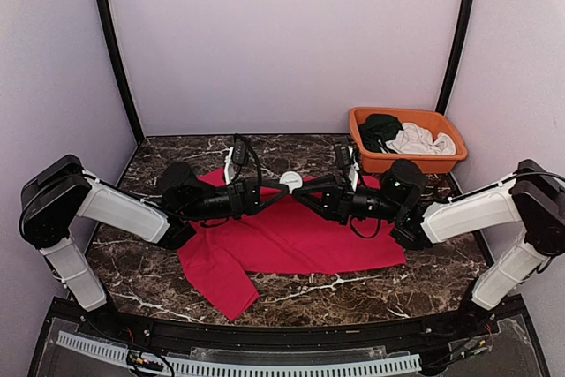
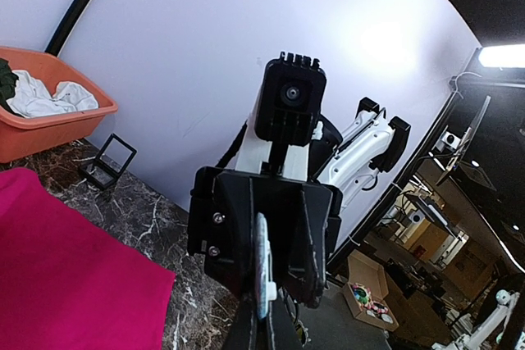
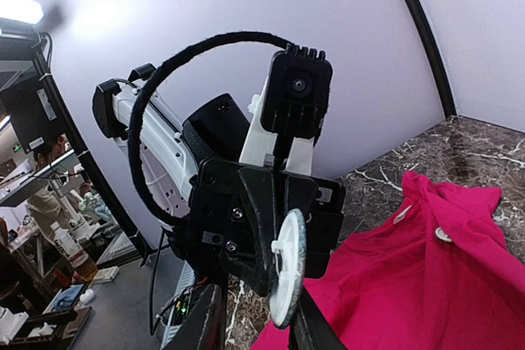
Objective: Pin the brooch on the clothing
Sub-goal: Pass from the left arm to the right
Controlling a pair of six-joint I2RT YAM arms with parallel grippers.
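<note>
Top view: fingertips of left gripper (image 1: 277, 186) and right gripper (image 1: 303, 189) too small to resolve; beneath them, part of the plain red short-sleeved T-shirt (image 1: 300, 245) is hidden. Left wrist view: round white plastic brooch (image 2: 261, 264) seen edge-on, face hidden; orange plastic basket (image 2: 57, 126) cut by the left edge.

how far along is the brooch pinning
Done: the red T-shirt is laid out on the table. In hand: the white brooch is held up between the left gripper and the right gripper, above the shirt, not attached. Left: pinning it to the cloth and letting go.
</note>
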